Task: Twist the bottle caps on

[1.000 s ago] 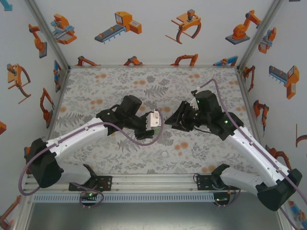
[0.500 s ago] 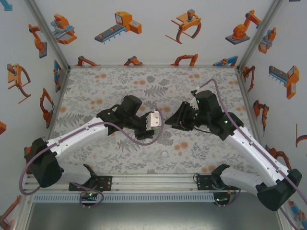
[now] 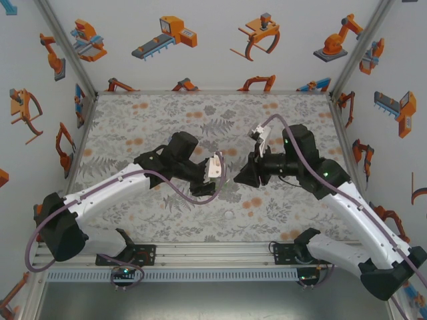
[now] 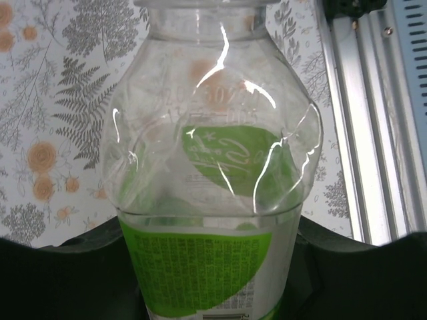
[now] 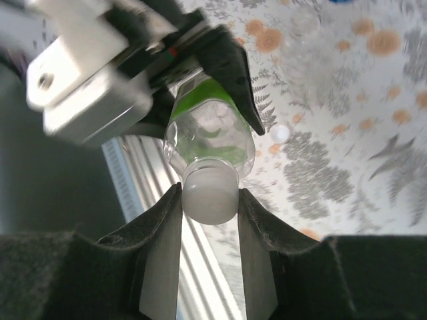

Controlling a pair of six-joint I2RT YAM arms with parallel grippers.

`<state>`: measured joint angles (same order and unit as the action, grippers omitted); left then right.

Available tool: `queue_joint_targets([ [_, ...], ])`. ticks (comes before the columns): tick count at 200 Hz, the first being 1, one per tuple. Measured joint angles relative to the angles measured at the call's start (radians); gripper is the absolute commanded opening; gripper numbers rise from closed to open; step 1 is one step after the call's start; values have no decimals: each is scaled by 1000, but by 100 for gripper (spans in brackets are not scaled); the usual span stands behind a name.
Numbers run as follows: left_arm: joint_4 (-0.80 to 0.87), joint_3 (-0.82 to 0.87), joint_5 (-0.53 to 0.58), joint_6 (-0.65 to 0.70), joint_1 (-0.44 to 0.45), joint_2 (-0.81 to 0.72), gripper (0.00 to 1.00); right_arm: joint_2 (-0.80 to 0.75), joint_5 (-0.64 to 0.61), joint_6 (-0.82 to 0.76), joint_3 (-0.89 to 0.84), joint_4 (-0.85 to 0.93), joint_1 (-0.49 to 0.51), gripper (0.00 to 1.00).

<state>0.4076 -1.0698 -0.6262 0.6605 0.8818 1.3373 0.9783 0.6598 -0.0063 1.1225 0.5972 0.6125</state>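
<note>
The whitish bottle cap (image 5: pixel 208 199) sits at the centre of the right wrist view, on the mouth of the green-labelled bottle (image 5: pixel 209 137), whose clear shoulder and label run up and away from it. The right gripper (image 5: pixel 210 193) grasps the cap, and its two dark padded fingers (image 5: pixel 163 247) press on it from either side. The left gripper (image 5: pixel 217 63) holds the bottle further up that frame, with a white boxy module (image 5: pixel 83 90) at upper left. In the left wrist view the bottle (image 4: pixel 213 153) stands in mid-frame with its neck at the top edge, and the left fingers (image 4: pixel 60 273) are clenched on its labelled body at the bottom corners. From above, the left gripper (image 3: pixel 212 179) and right gripper (image 3: pixel 243 175) face each other at mid-frame over the floral bench (image 3: pixel 153 113). A small pale disc (image 5: pixel 279 133) lies on the bench right of the bottle, possibly another cap, though it is too blurred to tell.
</note>
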Motion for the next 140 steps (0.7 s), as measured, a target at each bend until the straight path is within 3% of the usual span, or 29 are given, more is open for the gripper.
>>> queue_joint_targets([
  [37,0,-11,-32,0,3,-9,0,19,87,-392,80,109,6,0],
  [65,12,-13,-53,0,7,-9,0,17,143,-598,87,150,6,0],
  [140,34,-13,-130,10,10,-24,0,-11,259,-801,83,172,6,0],
])
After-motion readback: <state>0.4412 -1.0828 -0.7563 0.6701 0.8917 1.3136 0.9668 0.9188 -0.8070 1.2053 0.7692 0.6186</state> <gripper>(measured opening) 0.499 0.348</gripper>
